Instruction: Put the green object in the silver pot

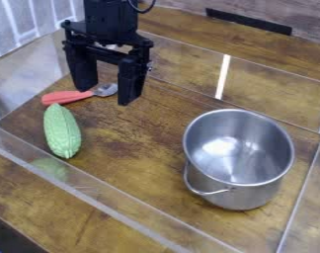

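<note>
The green object (pixel 61 130) is a light green bumpy oblong vegetable lying on the wooden table at the left, its long axis running toward the camera. The silver pot (pixel 239 156) stands upright and looks empty at the right, with a small handle on its near side. My gripper (pixel 106 87) hangs at the upper left, pointing down, its two black fingers spread open with nothing between them. It sits above and behind the green object, a little to its right, apart from it.
A red-handled spoon (pixel 78 96) lies just behind the green object, its metal bowl under the gripper. Clear plastic walls (pixel 136 210) ring the wooden table; a bright glare streak (pixel 223 76) marks the far wall.
</note>
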You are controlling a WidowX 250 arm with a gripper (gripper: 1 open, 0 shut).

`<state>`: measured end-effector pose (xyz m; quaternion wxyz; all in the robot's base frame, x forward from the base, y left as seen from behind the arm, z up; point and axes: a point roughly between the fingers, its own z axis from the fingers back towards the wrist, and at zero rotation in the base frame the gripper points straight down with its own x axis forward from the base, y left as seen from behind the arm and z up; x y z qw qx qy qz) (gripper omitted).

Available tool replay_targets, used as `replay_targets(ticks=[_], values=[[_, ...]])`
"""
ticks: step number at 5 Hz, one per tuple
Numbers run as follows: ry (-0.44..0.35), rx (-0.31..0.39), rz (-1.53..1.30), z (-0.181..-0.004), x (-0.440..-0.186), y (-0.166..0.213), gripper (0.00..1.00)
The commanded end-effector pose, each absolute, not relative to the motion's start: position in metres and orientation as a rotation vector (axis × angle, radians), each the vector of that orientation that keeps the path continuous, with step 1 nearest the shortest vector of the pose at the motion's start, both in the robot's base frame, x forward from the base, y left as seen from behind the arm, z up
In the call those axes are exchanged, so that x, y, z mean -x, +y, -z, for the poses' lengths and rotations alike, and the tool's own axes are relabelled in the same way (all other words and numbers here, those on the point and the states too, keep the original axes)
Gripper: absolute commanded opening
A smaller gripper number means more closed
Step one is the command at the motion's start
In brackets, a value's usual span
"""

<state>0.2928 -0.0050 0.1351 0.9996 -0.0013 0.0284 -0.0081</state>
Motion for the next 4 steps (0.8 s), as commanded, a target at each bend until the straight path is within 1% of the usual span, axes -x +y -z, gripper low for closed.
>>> replay_targets(ticks=[1,2,4], values=[[0.089,0.005,0.002,-0.124,-0.285,-0.006,1.0],[0.112,0.006,-0.023,-0.114,-0.285,-0.005,1.0],[0.061,0.001,-0.232,-0.1,-0.285,0.013,1.0]])
